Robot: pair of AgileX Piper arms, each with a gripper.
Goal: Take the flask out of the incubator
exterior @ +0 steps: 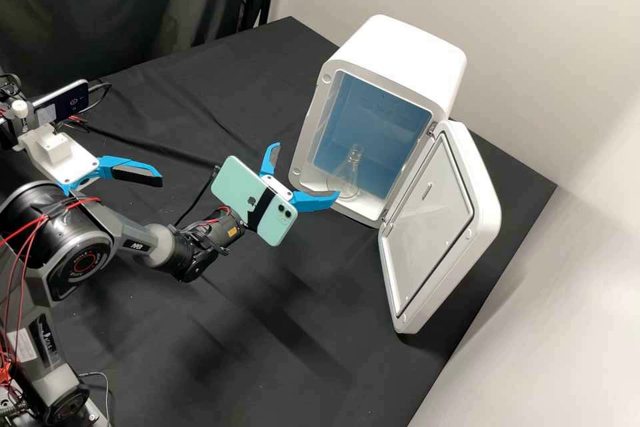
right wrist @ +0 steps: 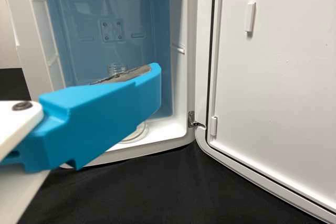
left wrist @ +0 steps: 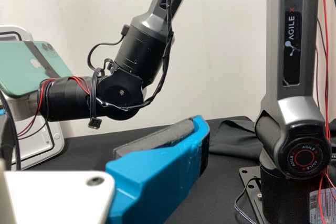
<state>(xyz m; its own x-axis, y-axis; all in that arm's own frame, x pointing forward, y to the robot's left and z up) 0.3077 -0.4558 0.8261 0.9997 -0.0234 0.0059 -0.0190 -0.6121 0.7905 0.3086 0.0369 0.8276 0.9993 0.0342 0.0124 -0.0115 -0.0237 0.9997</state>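
Right arm's big grey joint (exterior: pixel 63 240) sits nearest, low at the left of the high view. Its forearm runs out toward the incubator (exterior: pixel 413 53), with a mint-green phone (exterior: pixel 250 200) strapped at the wrist. The right claw (exterior: pixel 305 171) is spread wide with nothing in it, parked at the lower front edge of the incubator's opening. The flask (exterior: pixel 351 175), clear glass, stands upright on the white chamber floor, just past the claw's lower finger (exterior: pixel 317 200); contact there can't be told. In the right wrist view that finger covers most of the flask, its neck (right wrist: pixel 118 68) showing above. The white door (exterior: pixel 433 213) is swung wide open, to the right in the high view. The left claw (exterior: pixel 148 176) hovers over the black table (exterior: pixel 267 333), well apart from the incubator; how far open: can't tell.
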